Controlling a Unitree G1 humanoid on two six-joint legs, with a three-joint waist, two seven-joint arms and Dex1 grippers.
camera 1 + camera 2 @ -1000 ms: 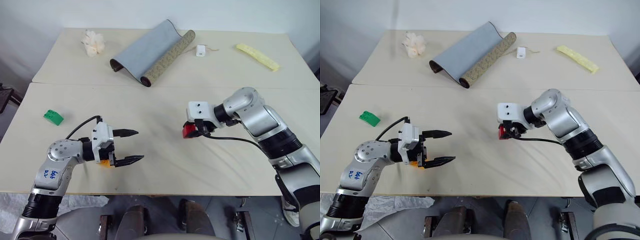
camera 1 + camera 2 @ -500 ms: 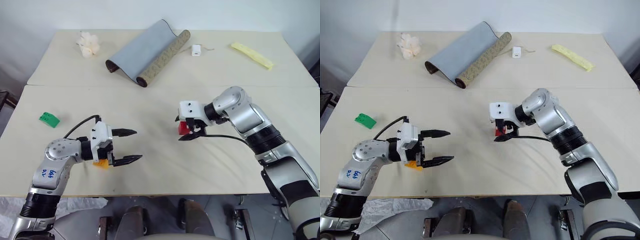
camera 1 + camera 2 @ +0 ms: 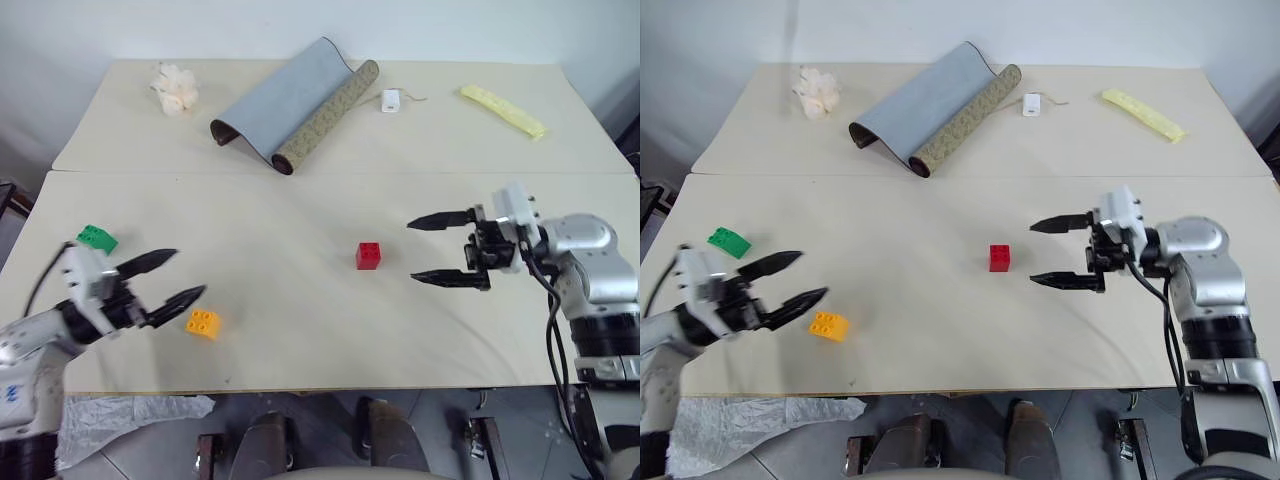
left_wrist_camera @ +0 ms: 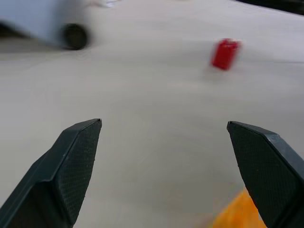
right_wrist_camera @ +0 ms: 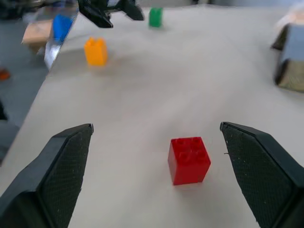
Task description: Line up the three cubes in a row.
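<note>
A red cube (image 3: 368,255) rests alone at the middle of the table, studs up, also seen close in the right wrist view as the red cube (image 5: 189,159). My right gripper (image 3: 437,250) stands open a short way to its right, fingers pointing at it. Near the front left lies the orange-yellow cube (image 3: 203,323). My left gripper (image 3: 170,277) is open just left of it, apart from it. The green cube (image 3: 96,238) lies at the far left edge, behind the left gripper.
A rolled grey mat (image 3: 296,104) lies at the back centre. Near it are a white tuft (image 3: 174,88), a small white block with a cord (image 3: 391,100) and a pale-yellow strip (image 3: 501,109). A seam (image 3: 300,173) joins the two tabletops.
My right gripper let go of the red cube and drew back to the right, open. My left arm swung left, uncovering the orange-yellow cube.
</note>
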